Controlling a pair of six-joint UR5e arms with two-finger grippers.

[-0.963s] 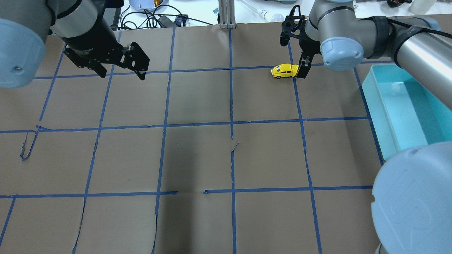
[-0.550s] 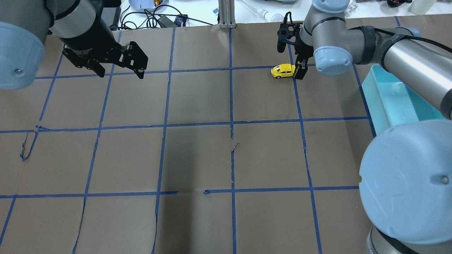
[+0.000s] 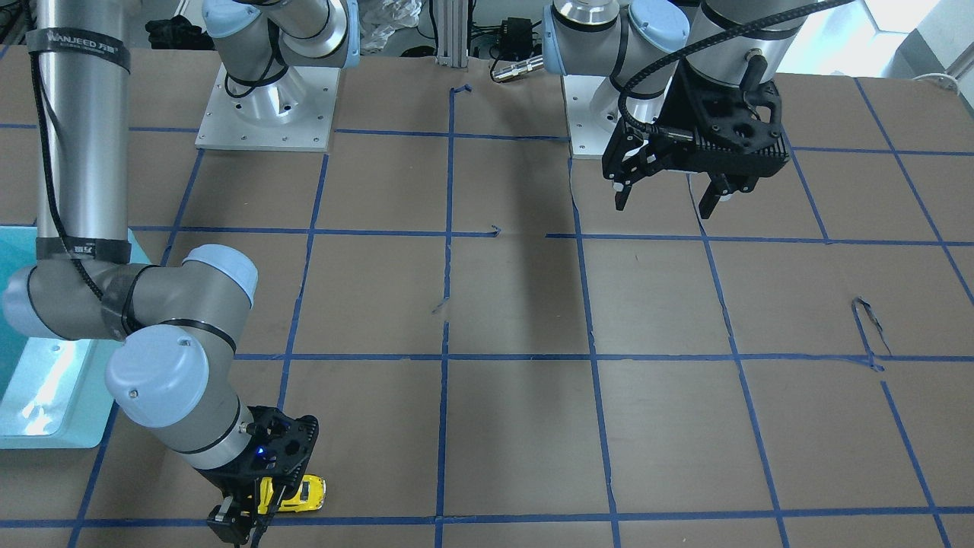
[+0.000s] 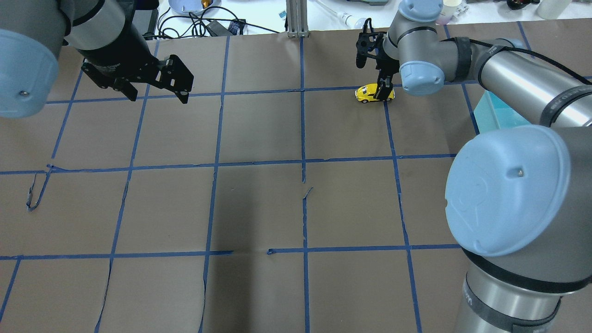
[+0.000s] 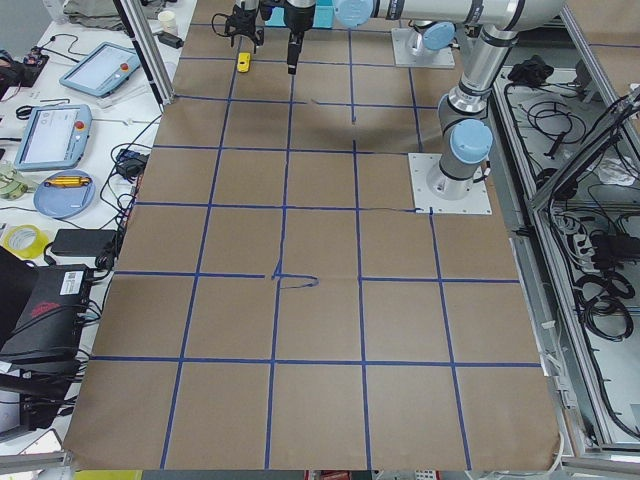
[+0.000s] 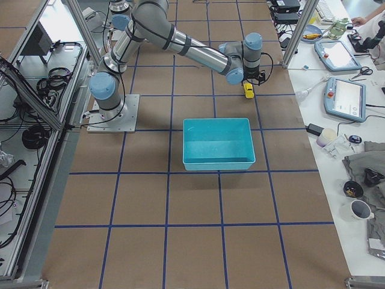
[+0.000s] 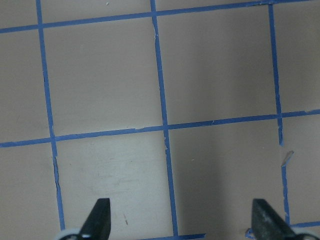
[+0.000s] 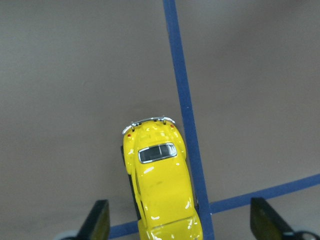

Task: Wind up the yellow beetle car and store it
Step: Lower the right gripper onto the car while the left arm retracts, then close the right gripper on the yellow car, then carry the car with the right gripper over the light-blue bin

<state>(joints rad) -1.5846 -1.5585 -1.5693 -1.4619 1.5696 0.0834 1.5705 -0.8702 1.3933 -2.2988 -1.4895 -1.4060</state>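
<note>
The yellow beetle car (image 4: pixel 366 93) stands on the brown paper at the far right, next to a blue tape crossing; it also shows in the front view (image 3: pixel 306 492) and the right side view (image 6: pixel 248 90). My right gripper (image 4: pixel 383 90) is open just over it. In the right wrist view the car (image 8: pixel 161 182) lies between the two fingertips (image 8: pixel 97 220), with a gap on each side. My left gripper (image 4: pixel 159 98) is open and empty, held above the table at the far left; the left wrist view (image 7: pixel 180 225) shows only bare paper under it.
A turquoise bin (image 6: pixel 216 144) stands on the table's right side, nearer the robot than the car; its edge shows behind my right arm (image 4: pixel 497 115). Blue tape lines grid the paper. Cables and tools lie beyond the far edge (image 4: pixel 203 23).
My right gripper has moved left, from beside the car's end to over the car. The right arm's elbow moved further into the overhead view's foreground. The left gripper has barely moved.
</note>
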